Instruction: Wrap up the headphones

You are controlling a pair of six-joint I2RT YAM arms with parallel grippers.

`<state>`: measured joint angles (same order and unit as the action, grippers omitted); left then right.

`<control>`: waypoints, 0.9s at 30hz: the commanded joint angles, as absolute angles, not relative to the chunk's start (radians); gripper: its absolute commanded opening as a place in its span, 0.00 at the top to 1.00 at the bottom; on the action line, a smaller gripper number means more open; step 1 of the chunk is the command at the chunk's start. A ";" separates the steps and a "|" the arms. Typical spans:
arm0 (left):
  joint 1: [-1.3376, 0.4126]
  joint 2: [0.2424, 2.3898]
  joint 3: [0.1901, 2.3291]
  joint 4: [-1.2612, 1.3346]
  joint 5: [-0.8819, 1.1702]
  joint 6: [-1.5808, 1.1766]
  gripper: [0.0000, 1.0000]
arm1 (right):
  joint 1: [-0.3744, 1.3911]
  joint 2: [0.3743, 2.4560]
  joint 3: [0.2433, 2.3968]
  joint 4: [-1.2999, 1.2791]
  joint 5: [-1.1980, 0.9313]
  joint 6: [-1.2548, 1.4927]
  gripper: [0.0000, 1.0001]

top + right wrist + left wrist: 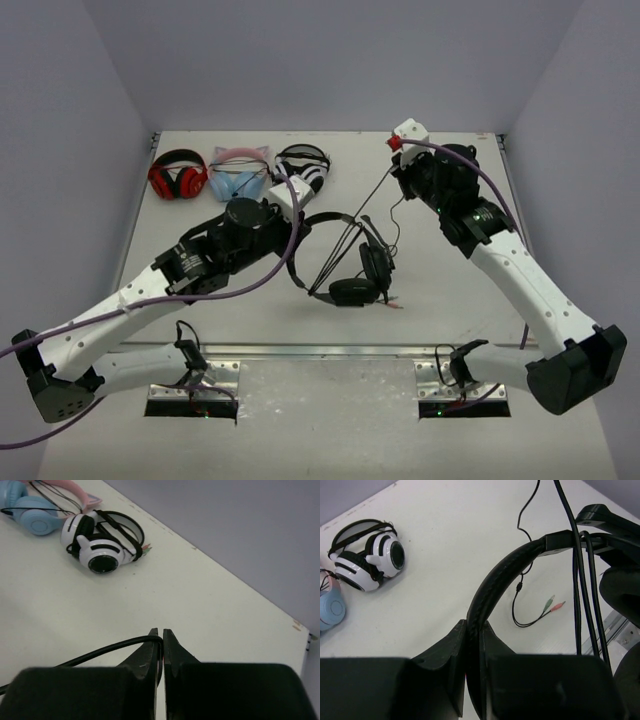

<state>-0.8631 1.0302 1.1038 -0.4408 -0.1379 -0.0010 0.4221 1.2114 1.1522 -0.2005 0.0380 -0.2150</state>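
Wrapping is partway there by my read. The headphones (362,262) are held in the air over the middle of the bench (450,200), and on my left wrist view a few strands of cable (581,585) cross the headband (502,572) near one ear cup. So some turns are on. What's left is a good run of slack. One stretch runs taut from the headset up to my right side, and the tail with its pink and green plugs (554,604) lies loose on the bench. I judge several more turns are needed, then the end tucked in.

Now the pose. My left arm (130,300) reaches in from the near left, and the left jaws are clamped on the headband, holding it edge-on. The cups hang above the bench. My right arm (520,270) stretches toward the far right corner, wrist high, and the right jaws are pinched together on the thin cable, which comes out to the left in the right wrist view. The black-and-white headset (102,545) sits well apart at the far edge.
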 commanded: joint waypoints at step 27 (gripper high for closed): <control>-0.873 1.088 1.747 -0.457 -0.455 -0.334 1.00 | 0.736 1.695 0.830 1.069 -0.474 0.667 0.82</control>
